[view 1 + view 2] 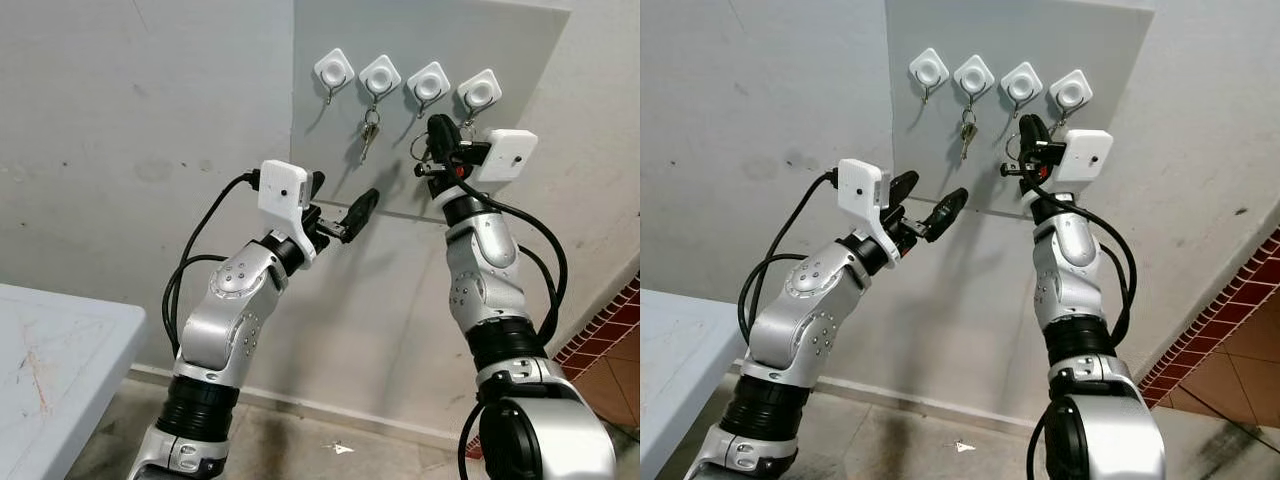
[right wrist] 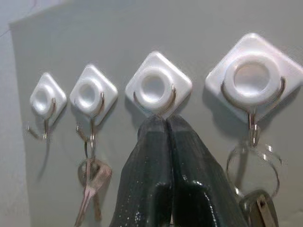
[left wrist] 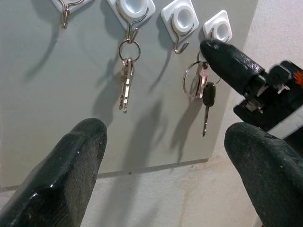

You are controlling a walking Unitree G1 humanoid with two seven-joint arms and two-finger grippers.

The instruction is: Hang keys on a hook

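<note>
Nearest the head camera, the right arm point(image 1: 500, 330) is reaching up from the lower corner, and the right gripper point(image 1: 437, 135) is sitting against the grey board point(image 1: 420, 40), just below and beside the fourth hook point(image 1: 479, 95), the one on the robot's far right. The left gripper point(image 1: 343, 192) is hovering lower and well short of the board, its jaws standing wide apart and carrying nothing. A spare bunch of keys point(image 1: 369, 135) is hanging from the second hook point(image 1: 380, 75).

In the left wrist view, the black-headed key point(image 3: 207, 97) and its ring point(image 3: 195, 79) are dangling under the fourth hook, right beside the right gripper's fingertip.

In the right wrist view, that gripper's jaws are pressing together on a ring of keys hidden from this view, pointing at the third hook point(image 2: 158, 87). The black-headed key's ring is appearing to hang from the fourth hook's wire, though the exact contact is blurred.

The hanging step is still to be finished, with the keys in the right gripper not yet on the third hook. The next move is calling for a slow lift of the held ring up to the third hook, keeping the fingers clear of the fourth hook so the keys there are not being knocked off.
</note>
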